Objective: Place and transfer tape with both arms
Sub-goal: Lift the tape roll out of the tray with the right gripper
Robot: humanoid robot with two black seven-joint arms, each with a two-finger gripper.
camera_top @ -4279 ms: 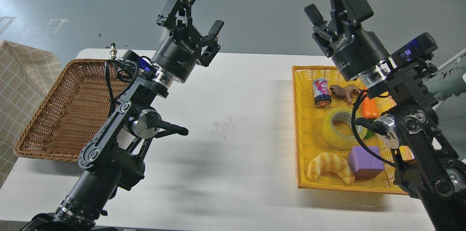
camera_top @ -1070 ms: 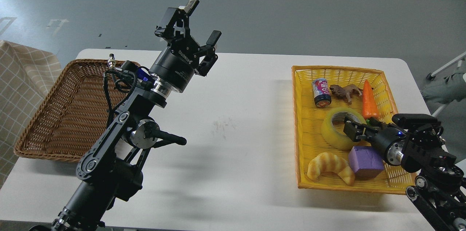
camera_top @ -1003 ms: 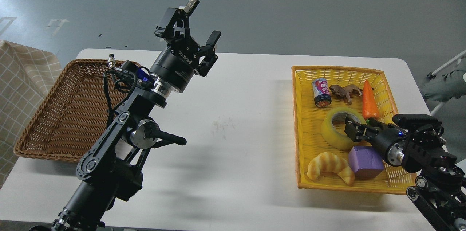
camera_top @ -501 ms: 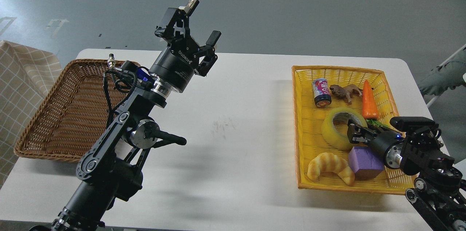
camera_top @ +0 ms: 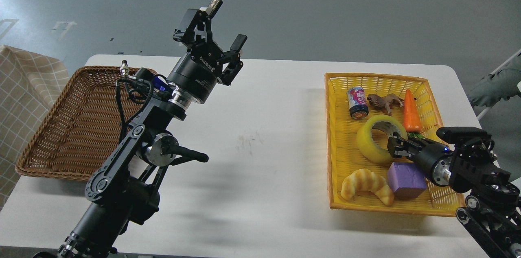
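Head view
Tabletop point(camera_top: 264, 127): white, on a grey floor.
Wicker basket point(camera_top: 77, 127): brown, at the left.
Yellow basket point(camera_top: 338, 160): at the right, holding the tape point(camera_top: 368, 144), soda can point(camera_top: 357, 103), toy animal point(camera_top: 382, 102), carrot point(camera_top: 410, 116), croissant point(camera_top: 366, 184) and purple block point(camera_top: 405, 178).
Left gripper point(camera_top: 220, 26): raised above the tabletop, jaws spread wide, holding nothing.
Right gripper point(camera_top: 392, 147): low in the yellow basket, at the tape's near rim; gripping the tape.
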